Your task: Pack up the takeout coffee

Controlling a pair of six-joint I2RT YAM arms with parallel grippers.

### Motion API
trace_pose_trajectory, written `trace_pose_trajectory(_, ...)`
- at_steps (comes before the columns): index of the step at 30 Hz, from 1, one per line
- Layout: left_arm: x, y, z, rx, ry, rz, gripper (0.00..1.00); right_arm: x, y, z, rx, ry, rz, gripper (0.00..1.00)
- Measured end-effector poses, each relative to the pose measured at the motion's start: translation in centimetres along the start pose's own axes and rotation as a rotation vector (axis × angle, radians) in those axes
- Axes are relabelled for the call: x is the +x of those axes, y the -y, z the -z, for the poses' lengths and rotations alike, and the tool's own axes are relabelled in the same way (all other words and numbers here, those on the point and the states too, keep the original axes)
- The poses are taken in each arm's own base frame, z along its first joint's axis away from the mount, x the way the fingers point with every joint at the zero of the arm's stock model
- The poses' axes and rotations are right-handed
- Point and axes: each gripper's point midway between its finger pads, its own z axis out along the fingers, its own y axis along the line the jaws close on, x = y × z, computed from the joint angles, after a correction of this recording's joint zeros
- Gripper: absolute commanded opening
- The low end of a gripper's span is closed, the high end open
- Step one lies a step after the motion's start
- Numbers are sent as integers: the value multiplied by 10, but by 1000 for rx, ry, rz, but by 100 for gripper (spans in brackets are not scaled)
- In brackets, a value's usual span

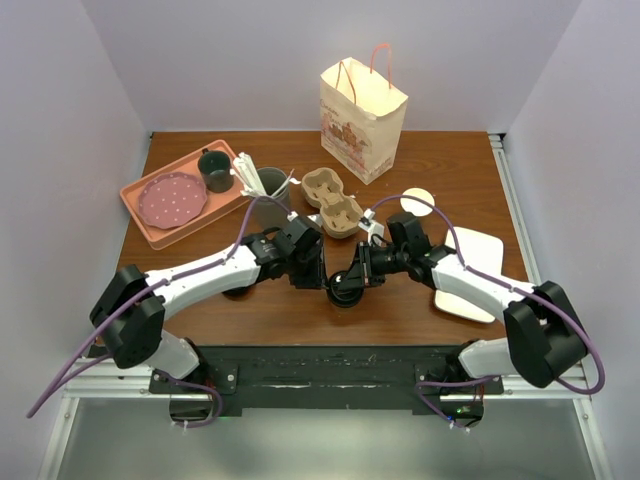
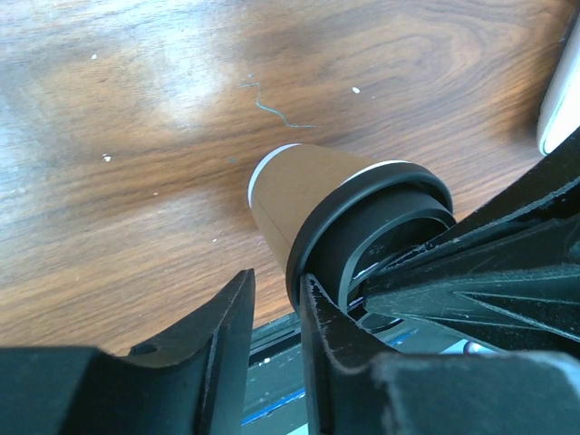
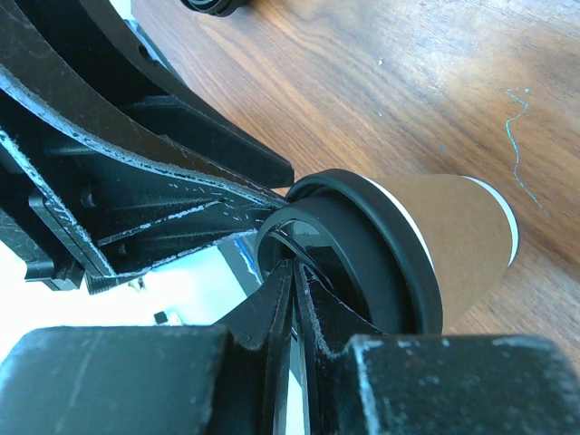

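The takeout coffee, a tan-brown cup with a black lid, is upright at the table's near middle between both arms. I cannot tell whether its base touches the wood. My right gripper is shut on the lid's raised rim, reaching in from the right. My left gripper stands at the cup's left. Its jaws are slightly apart with nothing between them, and one finger lies against the outside of the lid. The cardboard cup carrier sits behind the grippers.
A paper bag stands at the back. A pink tray at the left holds a dotted plate and a dark mug. A grey tumbler with white utensils, a loose white disc and a white tray are nearby.
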Motion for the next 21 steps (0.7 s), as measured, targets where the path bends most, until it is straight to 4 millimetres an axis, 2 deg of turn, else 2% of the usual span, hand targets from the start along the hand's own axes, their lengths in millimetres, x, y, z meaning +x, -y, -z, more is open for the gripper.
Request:
trace_pose_trajectory(8,-5,-6,7,-82,-46,-19,41,-2,-3,-1,-21,-16,32,11)
trace_pose_trajectory(14,-24,-4,9,-54,-13,-15,41,-1,-4,-1,-33,-25,61,11)
trace_pose_trajectory(19,-28,10,9,19,-9,-40,42,-1,-5,0,-37,-30,85,14)
trace_pose_trajectory(21,-29,13,9,37,-8,-51,43,-2,-6,1,-34,-33,93,20)
